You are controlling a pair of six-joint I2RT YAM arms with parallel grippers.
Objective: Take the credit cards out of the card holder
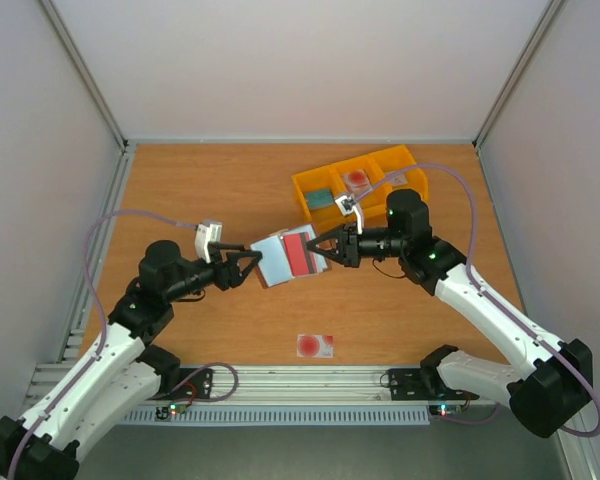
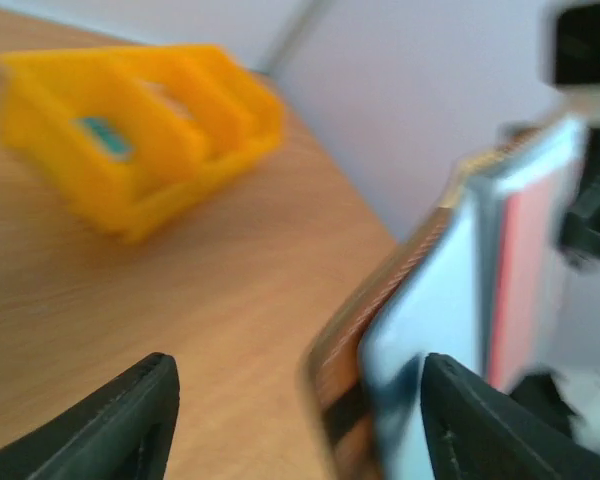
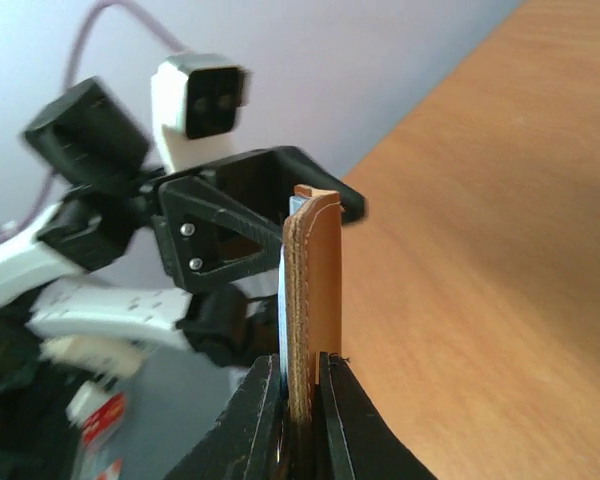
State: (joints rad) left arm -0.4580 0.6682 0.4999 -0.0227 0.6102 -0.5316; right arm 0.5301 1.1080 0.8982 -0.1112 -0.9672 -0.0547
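While the wooden table (image 1: 210, 190) fills most of the overhead view, both arms are seen reaching inward over its middle, and a yellow three-part bin (image 1: 298, 190) is set toward the far right. Between the arms the card holder (image 1: 272, 262) is held off the table, spread open with its grey-blue lining turned upward. Its long axis runs left to right from one gripper to the other, the right end a little farther back. The right gripper (image 1: 325, 247) is clamped tight on the holder's right edge, the brown leather pinched edge-on between its fingers. The left gripper (image 1: 250, 266) is spread apart about the holder's left edge, one finger well clear of the leather; contact at the other cannot be told through the blur. A red card (image 1: 300, 252) is seen against the lining in the right half. A pale card with a red spot (image 1: 314, 346) lies flat near the table's front edge, well apart from the holder.
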